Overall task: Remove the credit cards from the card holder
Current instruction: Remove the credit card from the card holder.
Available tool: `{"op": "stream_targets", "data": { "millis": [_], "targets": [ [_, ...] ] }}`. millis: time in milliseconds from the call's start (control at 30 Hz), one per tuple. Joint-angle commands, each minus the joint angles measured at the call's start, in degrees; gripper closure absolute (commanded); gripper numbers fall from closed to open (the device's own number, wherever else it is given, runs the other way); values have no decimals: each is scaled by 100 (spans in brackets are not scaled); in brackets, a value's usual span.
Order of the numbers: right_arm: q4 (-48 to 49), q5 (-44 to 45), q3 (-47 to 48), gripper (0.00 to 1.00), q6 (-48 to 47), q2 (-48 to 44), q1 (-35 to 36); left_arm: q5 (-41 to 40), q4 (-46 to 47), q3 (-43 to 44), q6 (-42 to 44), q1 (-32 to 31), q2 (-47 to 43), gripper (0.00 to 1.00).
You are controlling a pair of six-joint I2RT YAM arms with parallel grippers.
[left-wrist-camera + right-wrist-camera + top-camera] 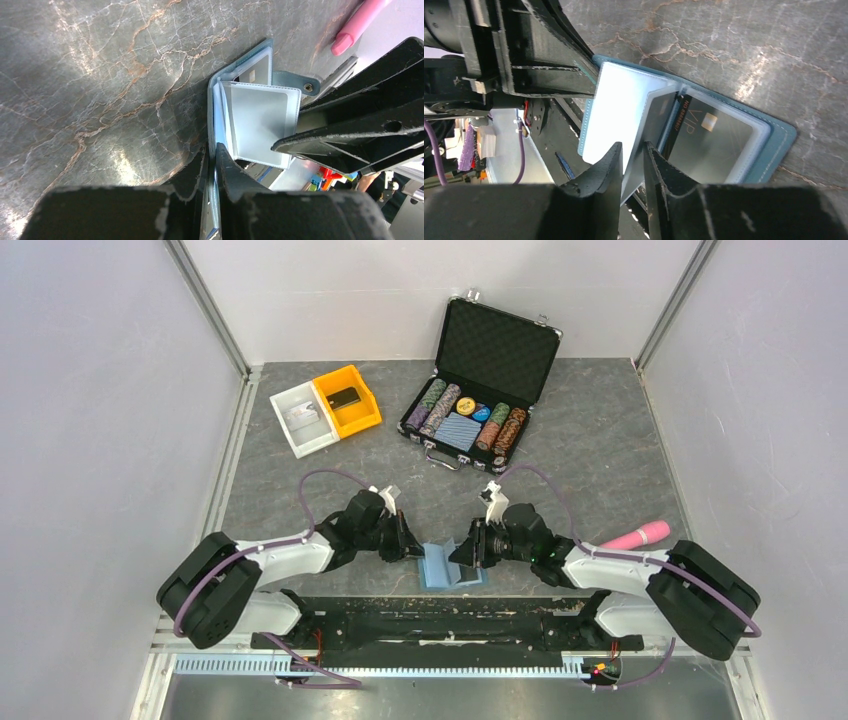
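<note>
Grippers meet at the near middle of the grey marbled table (610,440), both on the small soft light-blue bifold card holder (447,567), which lies open just beyond the black base rail. The left gripper (412,540) reaches in from the left. Its wrist view shows its two black fingers (192,175) almost together, with a thin blue-edged leaf of the card holder (260,125) pinched between them. The right gripper (460,550) reaches in from the right. Its fingers (604,170) stand a narrow slit apart, clamped on a clear plastic sleeve that rises from the card holder (769,145). The right-hand panel lies flat on the table, and a thin black card (711,137) with a gold chip and "VIP" lettering sits inside its clear pocket. A pink pen-shaped object (636,535) lies just beside the right arm. An open black case of poker chips (480,380) stands at the far side, with a yellow bin (360,412) and a white bin (303,430) to its left.
</note>
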Motion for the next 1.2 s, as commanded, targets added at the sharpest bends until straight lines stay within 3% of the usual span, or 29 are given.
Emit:
{"op": "stream_targets", "data": {
  "millis": [0,133,233,333,433,567,733,967,1167],
  "targets": [
    [-179,261,48,80,-198,-176,20,-203,-9,-15,-153,-2,-208,85],
    [-158,263,38,92,-205,-219,19,-328,-334,51,-35,-2,-348,75],
    [-187,276,39,93,-219,-239,19,-468,-675,145,85,-2,-522,64],
    [-174,191,61,87,-229,-236,19,-587,-858,152,97,-2,-688,58],
    [-104,81,79,76,-179,-242,20,-560,-848,114,43,-5,-696,62],
    [-83,54,89,72,-99,-332,53,-436,-720,90,32,-2,-583,68],
    [-24,-39,122,68,-25,-351,273,-398,-645,72,9,-3,-516,68],
    [85,46,131,60,11,-278,584,-677,-1258,274,-10,-2,-551,51],
    [204,2,249,62,11,-15,850,-926,-1554,258,-130,1,-821,30]
  ]
}}
